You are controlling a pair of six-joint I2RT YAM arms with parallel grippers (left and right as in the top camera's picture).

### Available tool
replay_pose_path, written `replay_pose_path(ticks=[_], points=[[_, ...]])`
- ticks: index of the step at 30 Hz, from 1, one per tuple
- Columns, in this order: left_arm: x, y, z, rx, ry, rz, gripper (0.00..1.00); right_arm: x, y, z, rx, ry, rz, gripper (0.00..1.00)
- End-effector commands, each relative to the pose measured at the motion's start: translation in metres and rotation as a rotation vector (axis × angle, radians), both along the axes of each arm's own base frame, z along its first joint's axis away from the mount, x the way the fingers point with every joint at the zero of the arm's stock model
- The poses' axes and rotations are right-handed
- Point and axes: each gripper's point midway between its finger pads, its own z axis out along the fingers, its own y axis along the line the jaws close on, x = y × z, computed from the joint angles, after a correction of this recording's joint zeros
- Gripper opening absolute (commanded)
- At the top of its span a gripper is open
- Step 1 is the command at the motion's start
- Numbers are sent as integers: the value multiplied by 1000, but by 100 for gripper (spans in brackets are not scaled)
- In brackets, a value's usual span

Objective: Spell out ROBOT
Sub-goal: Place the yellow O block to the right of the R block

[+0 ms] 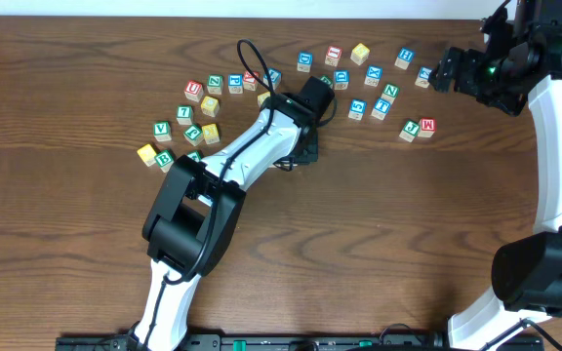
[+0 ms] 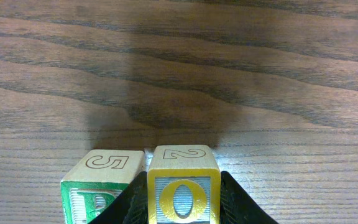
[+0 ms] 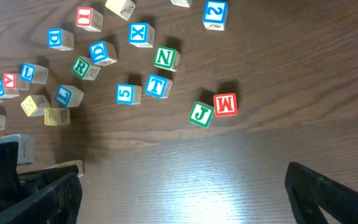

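Left wrist view: the left gripper (image 2: 183, 210) has its two black fingers (image 2: 132, 205) clamped on the sides of a small wooden O cube (image 2: 183, 186). The cube shows a yellow O on the face toward the camera and a 2 on top. The picture cuts off its underside, so whether it rests on the table (image 2: 179, 74) cannot be told. A green-framed cube (image 2: 98, 186) with a 5 on top sits just beside the O cube's left side, touching or nearly so. Its green letter is partly hidden.

Overhead view: the left arm (image 1: 252, 146) reaches diagonally from the near edge into the middle of a scatter of letter cubes on the brown wooden table. The green B cube (image 1: 164, 158) lies at the scatter's left end.

Right wrist view: the green R cube (image 3: 81, 67) lies tilted among blue-lettered cubes. The blue T cube (image 3: 156, 85) sits just beside a blue 5 cube (image 3: 125, 94) and below a green N cube (image 3: 165, 58). Near them, a green J cube (image 3: 201, 114) and a red M cube (image 3: 225, 104) sit right beside each other. The right gripper (image 3: 182, 180) has its fingers (image 3: 328, 193) spread wide apart, with nothing between them.
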Motion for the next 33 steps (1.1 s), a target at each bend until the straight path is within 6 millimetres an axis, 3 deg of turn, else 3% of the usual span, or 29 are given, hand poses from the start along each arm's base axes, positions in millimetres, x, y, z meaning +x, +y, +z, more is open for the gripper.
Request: replay_pose_path(ticks=[1, 22, 33], points=[[-4, 9, -2, 26, 9, 40, 30, 1, -1, 5, 0, -13, -8, 99], [-6, 10, -1, 27, 18, 64, 36, 1, -1, 5, 0, -13, -8, 99], [9, -3, 35, -18, -9, 42, 36, 1, -1, 5, -2, -11, -4, 99]])
